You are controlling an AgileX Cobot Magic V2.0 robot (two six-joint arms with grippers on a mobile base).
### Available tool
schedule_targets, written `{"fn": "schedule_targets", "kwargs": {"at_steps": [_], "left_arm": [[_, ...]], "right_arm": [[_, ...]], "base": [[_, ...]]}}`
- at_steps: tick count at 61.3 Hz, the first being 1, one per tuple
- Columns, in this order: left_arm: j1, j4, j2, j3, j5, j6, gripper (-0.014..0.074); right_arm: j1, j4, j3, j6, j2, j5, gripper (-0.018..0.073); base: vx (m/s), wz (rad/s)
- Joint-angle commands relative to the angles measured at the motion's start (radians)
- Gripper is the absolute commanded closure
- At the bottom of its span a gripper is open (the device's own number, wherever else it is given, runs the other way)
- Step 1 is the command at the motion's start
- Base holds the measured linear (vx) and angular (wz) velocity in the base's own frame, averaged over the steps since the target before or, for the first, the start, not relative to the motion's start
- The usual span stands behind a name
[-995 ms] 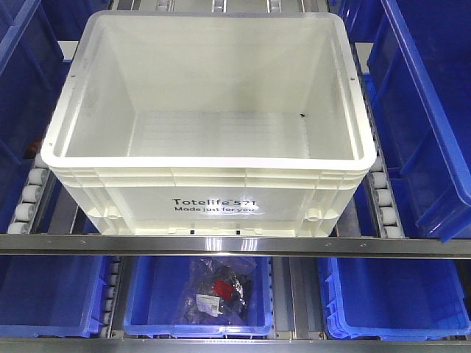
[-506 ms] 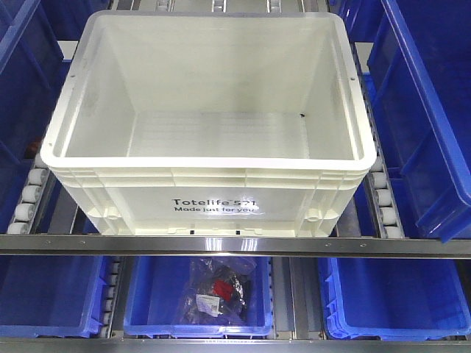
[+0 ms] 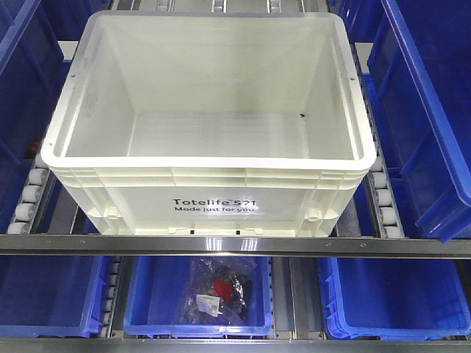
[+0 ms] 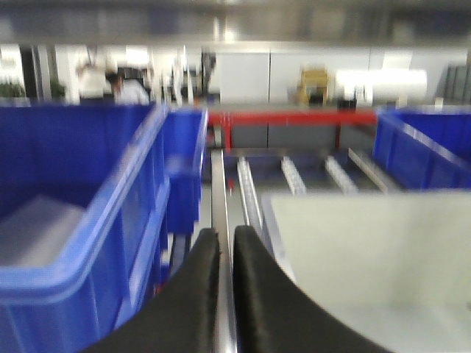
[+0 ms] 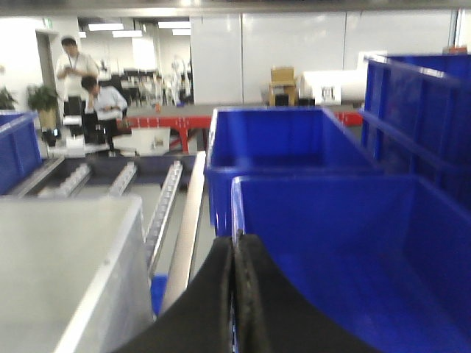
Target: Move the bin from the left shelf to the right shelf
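Steel roller shelf, ribbed white plastic bin, blue bins

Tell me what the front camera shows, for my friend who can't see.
A big, empty white bin printed "Totelife" sits on a roller shelf, with blue bins on both sides and below. The middle lower one holds a clear bag of small items.

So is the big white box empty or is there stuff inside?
Empty. The front view looks into the white bin and shows bare floor and walls, with only a tiny dark speck at the back right.
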Motion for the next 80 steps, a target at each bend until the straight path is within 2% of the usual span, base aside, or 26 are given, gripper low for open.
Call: {"fn": "schedule_targets", "kwargs": {"at_steps": [1,7,18,23,30,38,43,49,54,58,63,72,80], "left_arm": [[-0.006,-0.007,0.061,-0.029,0.0,-0.007,0.0558],[-0.006,-0.007,0.089,-0.014,0.052,-0.007,0.0558],[-0.006,-0.007,0.101,0.016,0.057,-0.007,0.0554],[-0.006,-0.007,0.115,0.014,0.055,-0.007,0.0527],[-0.006,-0.007,0.149,0.012,0.058,-0.007,0.0419],[-0.006,-0.007,0.201,0.01,0.059,0.017,0.0213],[-0.008,-0.012,0.248,-0.021,0.098,0.039,0.0112],[-0.037,-0.024,0.315,-0.087,0.155,0.05,0.0031],[-0.09,-0.028,0.374,-0.136,0.183,0.072,0.0001],[-0.141,-0.027,0.425,-0.165,0.195,0.108,0.0],[-0.183,-0.026,0.493,-0.202,0.215,0.116,0.0003],[-0.19,-0.016,0.648,-0.312,0.278,0.114,0.0003],[-0.19,0.005,0.795,-0.424,0.308,0.078,0.0003]], "right_arm": [[-0.007,-0.007,-0.029,-0.007,0.054,-0.019,0.0568],[-0.007,-0.006,-0.029,-0.007,0.084,0.042,0.0568],[-0.007,-0.007,-0.03,-0.007,0.127,0.119,0.0562],[-0.007,-0.002,-0.035,-0.007,0.153,0.137,0.0526],[-0.007,0.025,-0.074,-0.026,0.198,0.164,0.0393],[-0.007,0.117,-0.138,-0.122,0.256,0.217,0.016],[-0.007,0.192,-0.179,-0.188,0.302,0.258,0.0031],[-0.002,0.272,-0.225,-0.268,0.363,0.304,-0.0066],[0.053,0.313,-0.27,-0.32,0.43,0.34,-0.0105],[0.121,0.297,-0.308,-0.318,0.484,0.373,-0.0104],[0.206,0.244,-0.36,-0.28,0.564,0.418,-0.0091],[0.313,0.066,-0.459,-0.141,0.718,0.475,-0.0064],[0.342,-0.051,-0.554,0.003,0.839,0.502,-0.0057]], "base": [[0.0,0.0],[0.0,0.0],[0.0,0.0],[0.0,0.0],[0.0,0.0],[0.0,0.0],[0.0,0.0],[0.0,0.0],[0.0,0.0],[0.0,0.0],[0.0,0.0],[0.0,0.0],[0.0,0.0]]}}
